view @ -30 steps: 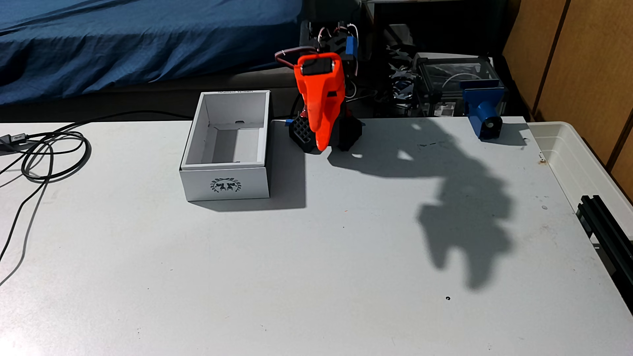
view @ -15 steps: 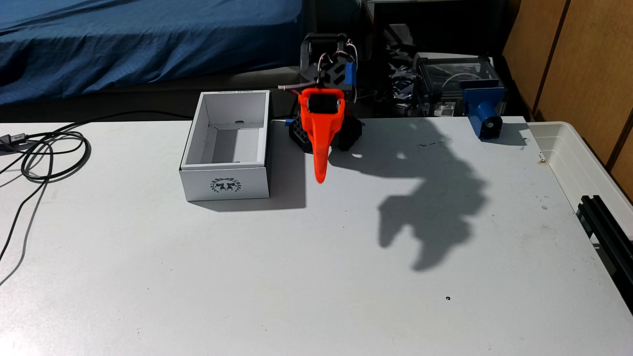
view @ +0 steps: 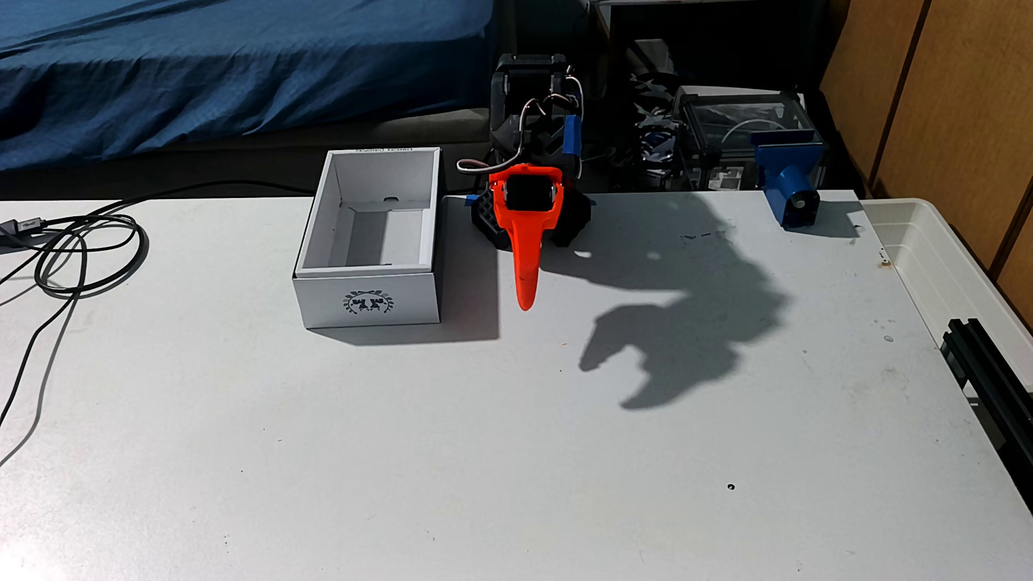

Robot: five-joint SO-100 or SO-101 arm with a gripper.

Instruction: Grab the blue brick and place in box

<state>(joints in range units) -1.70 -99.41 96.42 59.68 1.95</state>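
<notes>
Orange gripper [view: 526, 304] points down toward the table [view: 503, 447], tip low and just right of the box's near right corner in the fixed view. It is seen edge-on, so the fingers overlap into one orange wedge; the shadow [view: 643, 363] on the table shows two prongs with a gap, so the jaws are probably spread, but I can't tell for certain from this angle. Nothing visible between them.

Arm base [view: 531, 218] sits at the far table edge directly behind the gripper, wires looping above it.

Box [view: 366, 296] is to the left of the gripper, open top, wreath emblem on the short side facing the camera. Its visible interior looks bare; the floor behind the near wall is hidden.

Blue clamp-like part [view: 791, 184] stands at the far right edge. Translucent bin [view: 950, 262] is beyond the table's right side. Black cables [view: 84, 251] are coiled at left. Blue bedding [view: 223, 72] lies behind the table.
</notes>
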